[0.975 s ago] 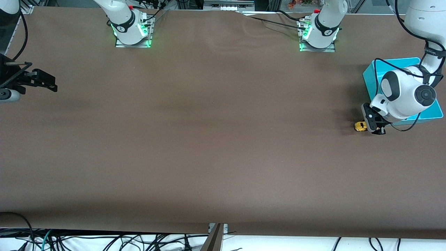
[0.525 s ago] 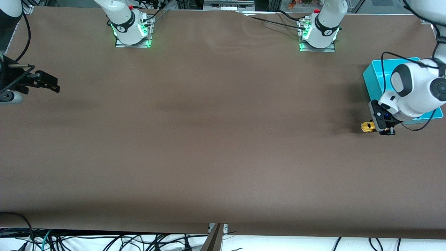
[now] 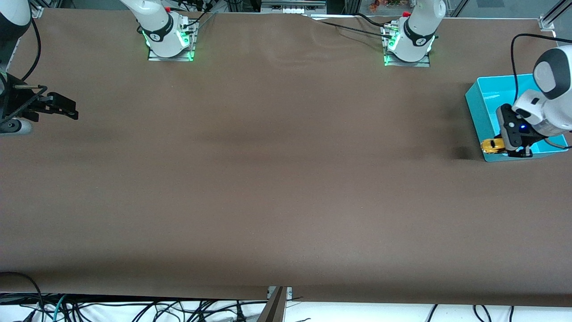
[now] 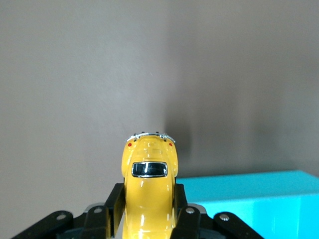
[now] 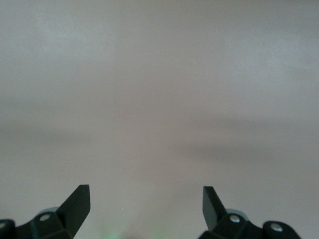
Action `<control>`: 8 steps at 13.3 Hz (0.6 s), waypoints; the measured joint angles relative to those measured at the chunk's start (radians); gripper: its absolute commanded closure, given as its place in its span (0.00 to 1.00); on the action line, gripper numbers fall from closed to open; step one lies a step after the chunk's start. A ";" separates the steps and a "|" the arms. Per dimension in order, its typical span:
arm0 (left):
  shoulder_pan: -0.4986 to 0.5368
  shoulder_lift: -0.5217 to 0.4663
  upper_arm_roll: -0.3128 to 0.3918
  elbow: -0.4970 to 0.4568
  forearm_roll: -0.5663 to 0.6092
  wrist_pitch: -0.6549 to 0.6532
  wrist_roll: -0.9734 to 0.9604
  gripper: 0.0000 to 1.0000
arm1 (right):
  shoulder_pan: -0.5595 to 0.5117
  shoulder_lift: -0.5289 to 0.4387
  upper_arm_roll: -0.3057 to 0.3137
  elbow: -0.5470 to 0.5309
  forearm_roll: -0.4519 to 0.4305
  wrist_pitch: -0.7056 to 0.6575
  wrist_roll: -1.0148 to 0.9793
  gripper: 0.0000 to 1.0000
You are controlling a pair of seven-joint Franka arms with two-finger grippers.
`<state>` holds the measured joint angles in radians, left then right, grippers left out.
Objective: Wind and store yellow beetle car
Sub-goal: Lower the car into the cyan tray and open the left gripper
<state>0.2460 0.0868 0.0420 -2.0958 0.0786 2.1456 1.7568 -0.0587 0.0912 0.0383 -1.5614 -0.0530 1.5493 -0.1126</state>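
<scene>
No brand, label or writing can be read on any item in these views. The car (image 3: 491, 144) is held off the table by the left gripper (image 3: 504, 146), whose 2 black fingers (image 4: 115, 201) press against its sides; the jaws stand only as far apart as the car's narrow body. In the left wrist view the car (image 4: 148, 191) sticks out past the fingertips, its rounded yellow shell, a small dark window and 2 tiny red lights showing, with a chrome strip at its tip. In the front view the car points away from the gripper toward the right arm's end of the table, and it hangs over the rim of the teal bin (image 3: 480, 105) at the corner nearest the front camera, right where that rim meets the brown table (image 3: 277, 179). The bin sits at the left arm's end of the table, and its teal wall (image 4: 249, 204) shows to the right of the car in the left wrist view. A blue light glows on the left gripper's body. The right gripper (image 3: 67, 108) waits over the table's edge at the right arm's end, its 2 fingers (image 5: 77, 201) spread wide with nothing between them, only bare table beneath.
</scene>
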 measured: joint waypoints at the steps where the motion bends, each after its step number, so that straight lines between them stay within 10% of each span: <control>1: 0.036 0.000 0.003 -0.010 0.000 -0.003 0.039 1.00 | 0.001 0.000 0.001 0.001 0.000 0.000 0.000 0.00; 8: 0.290 -0.027 0.014 -0.131 0.077 -0.003 0.243 1.00 | 0.004 0.000 0.001 0.002 0.001 0.000 0.000 0.00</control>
<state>0.5362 0.0599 0.0563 -2.2264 0.1560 2.1429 1.9998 -0.0543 0.0912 0.0392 -1.5593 -0.0525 1.5492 -0.1125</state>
